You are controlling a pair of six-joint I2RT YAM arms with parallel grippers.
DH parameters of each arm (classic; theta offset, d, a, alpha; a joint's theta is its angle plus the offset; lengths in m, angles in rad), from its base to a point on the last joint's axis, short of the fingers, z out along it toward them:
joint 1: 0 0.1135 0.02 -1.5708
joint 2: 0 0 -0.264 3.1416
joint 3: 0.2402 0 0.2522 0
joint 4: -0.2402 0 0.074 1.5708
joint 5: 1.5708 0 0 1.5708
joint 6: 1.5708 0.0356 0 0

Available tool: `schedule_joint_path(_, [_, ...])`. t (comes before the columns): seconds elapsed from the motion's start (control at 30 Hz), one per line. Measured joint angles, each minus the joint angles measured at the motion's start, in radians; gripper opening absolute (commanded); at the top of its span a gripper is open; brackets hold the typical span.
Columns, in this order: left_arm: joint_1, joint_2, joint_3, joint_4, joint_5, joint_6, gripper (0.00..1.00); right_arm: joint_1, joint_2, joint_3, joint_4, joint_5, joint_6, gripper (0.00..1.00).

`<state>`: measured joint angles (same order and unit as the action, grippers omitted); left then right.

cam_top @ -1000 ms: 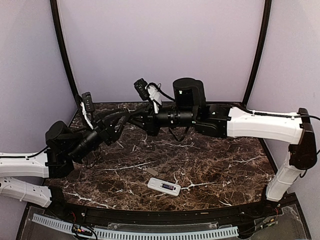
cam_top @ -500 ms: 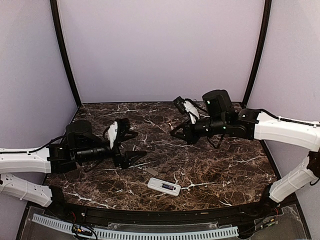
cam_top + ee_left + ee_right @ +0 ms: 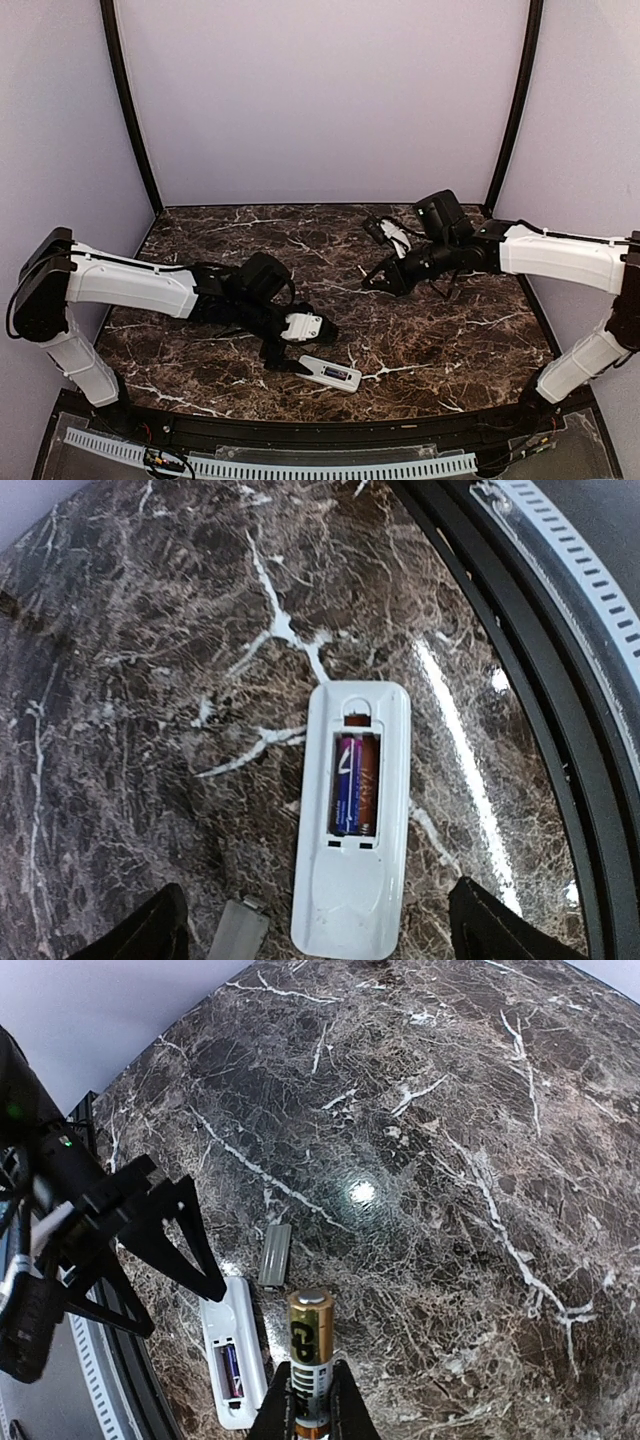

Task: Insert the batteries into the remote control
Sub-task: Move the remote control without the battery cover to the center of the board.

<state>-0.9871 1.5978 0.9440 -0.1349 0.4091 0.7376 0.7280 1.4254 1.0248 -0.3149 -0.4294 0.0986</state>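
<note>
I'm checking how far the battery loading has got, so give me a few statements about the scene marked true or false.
1. The remote control lies back up with its compartment open. True.
2. The right end effector is empty. False: it is shut on a battery.
3. The left end effector grips the remote control. False: it is open and clear of it.
4. A grey cover lies on the table beside the remote control. True.

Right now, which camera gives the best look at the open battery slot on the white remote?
The left wrist view: it looks straight down on the remote control, slot open, a battery inside. The top external view shows it small and far; the right wrist view, small and slanted.
</note>
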Motion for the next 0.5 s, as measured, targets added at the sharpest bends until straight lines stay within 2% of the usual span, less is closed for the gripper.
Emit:
schedule_joint_path(0.33, [0.0, 0.184, 0.065, -0.033, 0.023, 0.067, 0.89, -0.092, 0.203, 0.161, -0.074, -0.124, -0.154, 0.0])
schedule_joint_path(0.5, [0.0, 0.221, 0.072, -0.046, 0.022, 0.065, 0.83, -0.106, 0.272, 0.191, -0.091, -0.167, -0.177, 0.0])
